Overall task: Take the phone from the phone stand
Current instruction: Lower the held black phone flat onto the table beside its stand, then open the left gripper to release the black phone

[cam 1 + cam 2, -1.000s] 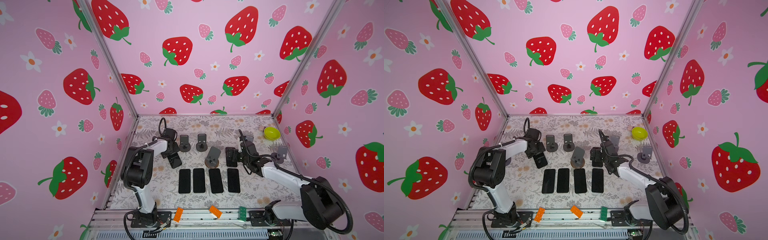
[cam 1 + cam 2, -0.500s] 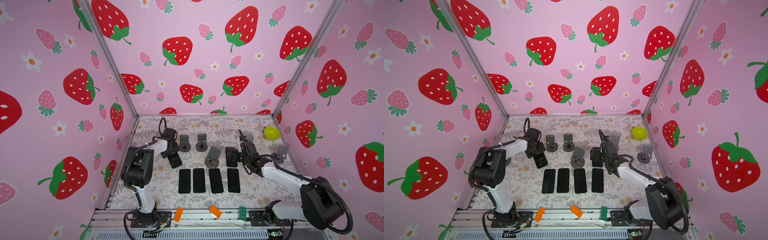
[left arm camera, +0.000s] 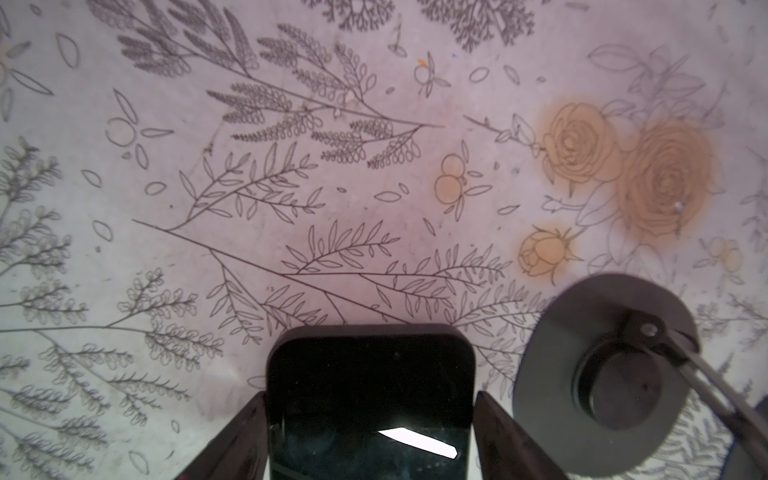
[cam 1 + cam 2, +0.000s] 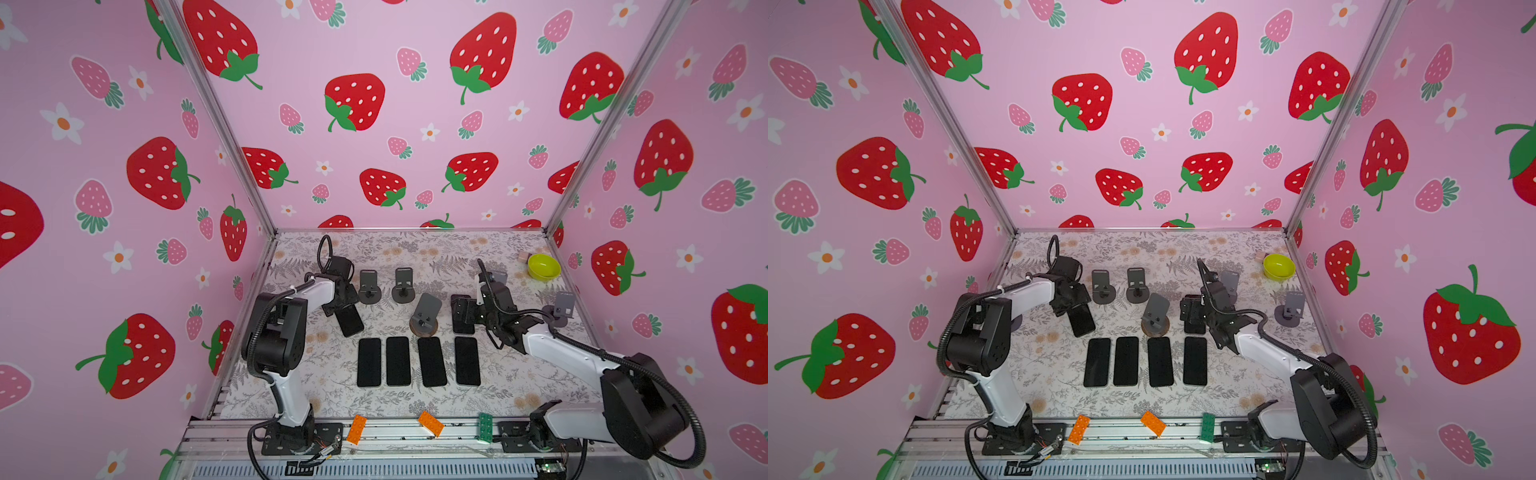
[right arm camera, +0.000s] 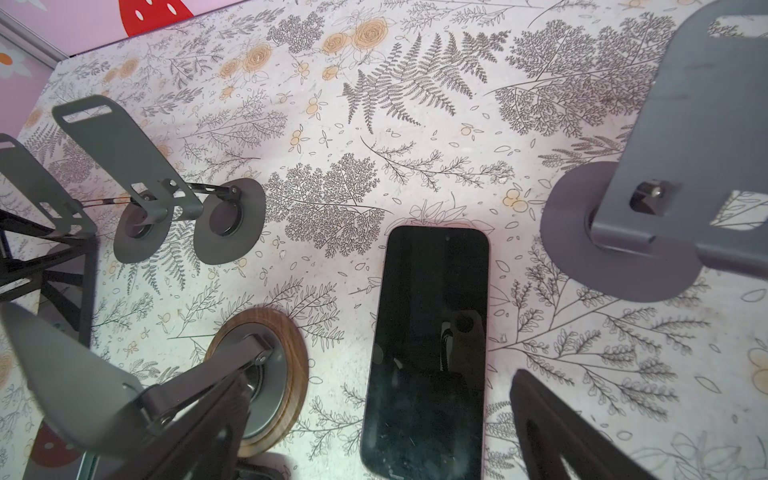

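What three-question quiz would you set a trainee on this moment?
1. True or false: the right pincer is shut on the flat phone under it.
2. How many phones make up the front row?
3. The left pincer grips: A, a black phone; B, a grey stand; C, nothing.
Key: 1 false, it stands open astride that phone; 2 four; 3 A.

light: bright, even, pink-tinted | shadows: soft, faint on desk [image 4: 519, 386] | glare: white patch on phone [image 3: 370, 399] screen, left wrist view | distortion: wide-angle stretch of walls [image 4: 104, 166] at top-view edges | focus: sharp
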Tool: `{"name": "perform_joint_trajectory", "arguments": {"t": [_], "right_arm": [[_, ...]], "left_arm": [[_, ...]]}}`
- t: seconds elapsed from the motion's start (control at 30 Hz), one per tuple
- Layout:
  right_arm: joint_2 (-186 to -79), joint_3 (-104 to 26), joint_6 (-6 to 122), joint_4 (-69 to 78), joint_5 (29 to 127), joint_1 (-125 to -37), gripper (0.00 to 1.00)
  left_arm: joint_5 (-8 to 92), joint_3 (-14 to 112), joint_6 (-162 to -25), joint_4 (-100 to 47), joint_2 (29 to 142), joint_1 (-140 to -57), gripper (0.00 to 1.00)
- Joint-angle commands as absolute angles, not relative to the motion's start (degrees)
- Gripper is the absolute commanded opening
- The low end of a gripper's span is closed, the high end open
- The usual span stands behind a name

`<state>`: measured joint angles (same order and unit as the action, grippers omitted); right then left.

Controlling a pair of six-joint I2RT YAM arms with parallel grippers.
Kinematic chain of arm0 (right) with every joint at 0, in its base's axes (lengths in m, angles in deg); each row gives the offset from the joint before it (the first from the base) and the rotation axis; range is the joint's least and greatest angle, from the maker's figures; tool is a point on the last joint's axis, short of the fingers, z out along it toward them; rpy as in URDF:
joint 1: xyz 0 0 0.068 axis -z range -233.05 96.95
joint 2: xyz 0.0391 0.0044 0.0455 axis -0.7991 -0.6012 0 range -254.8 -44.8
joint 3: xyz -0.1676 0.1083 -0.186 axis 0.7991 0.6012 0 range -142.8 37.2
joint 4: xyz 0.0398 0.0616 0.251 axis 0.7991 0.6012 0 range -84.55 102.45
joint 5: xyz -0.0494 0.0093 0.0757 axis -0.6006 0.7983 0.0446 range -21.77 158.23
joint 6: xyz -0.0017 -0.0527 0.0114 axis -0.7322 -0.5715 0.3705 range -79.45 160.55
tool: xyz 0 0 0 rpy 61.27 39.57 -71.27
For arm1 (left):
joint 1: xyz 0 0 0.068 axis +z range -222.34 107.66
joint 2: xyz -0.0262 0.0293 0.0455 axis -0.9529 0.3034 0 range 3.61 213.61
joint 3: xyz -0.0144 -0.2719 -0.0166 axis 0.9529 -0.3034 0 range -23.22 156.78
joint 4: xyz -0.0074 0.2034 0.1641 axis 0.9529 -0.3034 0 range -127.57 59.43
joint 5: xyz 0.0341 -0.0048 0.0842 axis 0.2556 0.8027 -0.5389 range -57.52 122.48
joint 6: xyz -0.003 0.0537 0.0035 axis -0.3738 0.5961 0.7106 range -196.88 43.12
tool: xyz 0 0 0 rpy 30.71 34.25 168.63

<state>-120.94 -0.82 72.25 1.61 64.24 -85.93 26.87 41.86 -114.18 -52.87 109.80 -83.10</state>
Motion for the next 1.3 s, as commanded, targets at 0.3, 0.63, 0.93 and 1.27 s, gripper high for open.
{"name": "perform_joint_trajectory", "arguments": {"t": [0.3,0.63,0.93,1.27], "right_arm": [[-120.7,-1.7,72.9,1.5,63.4,-86.0,1.0],[-119.5,-2.1,73.0,2.0,62.9,-86.0,1.0],[-118.8,-2.2,73.3,2.2,63.1,-86.0,1.0],[-118.8,-2.2,73.5,2.1,63.1,-86.0,1.0]], "left_arm": [[34.7,38.7,-112.5,-52.7,111.1,-85.6,0.75],[33.6,38.5,-109.2,-55.2,109.3,-86.3,0.74],[30.3,36.9,-109.9,-57.0,106.9,-84.7,0.73],[29.7,35.1,-109.7,-57.4,104.5,-83.2,0.72]]}}
